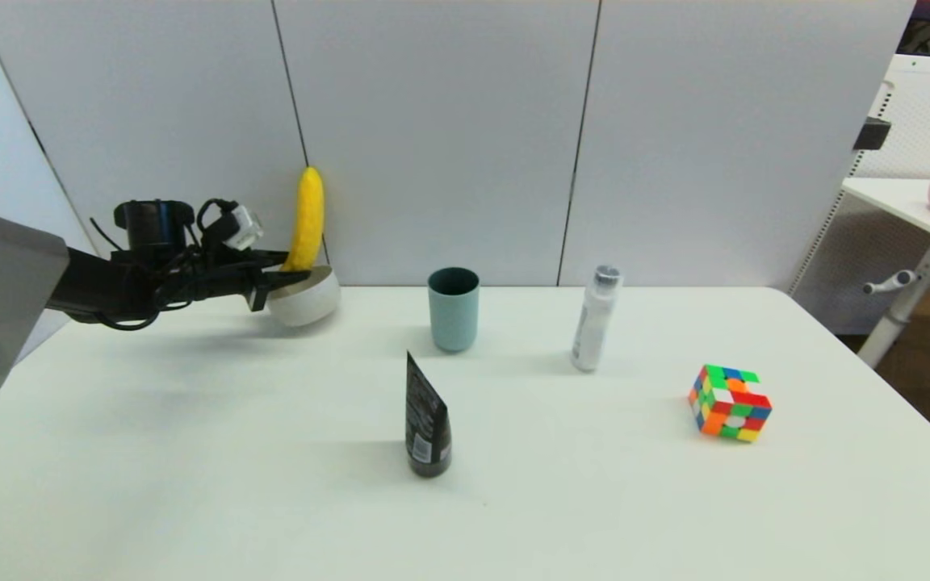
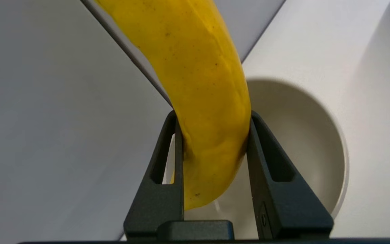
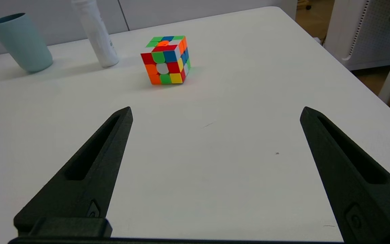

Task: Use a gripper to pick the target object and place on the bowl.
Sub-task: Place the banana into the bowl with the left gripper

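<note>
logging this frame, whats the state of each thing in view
left tool: shut on banana, over the bowl
right tool: open, empty, above table
banana: held, pointing up, lower end in bowl
bowl: tilted, at table's far left
cup: upright
white bottle: upright, capped
black tube: standing on its cap
cube: scrambled, layers aligned

Wall panels (image 1: 433, 137) stand just behind the bowl (image 1: 307, 300); teal cup (image 1: 454, 309) near its right.

At the tabletop's (image 1: 190, 452) far left, the banana (image 1: 307, 216) stands upright in the bowl (image 1: 307, 298), held by the left pincer (image 1: 291, 270). Rightward stand a cup (image 1: 454, 310), a bottle (image 1: 596, 319) and a puzzle cube (image 1: 729, 402); a tube (image 1: 425, 428) stands before the cup.
</note>
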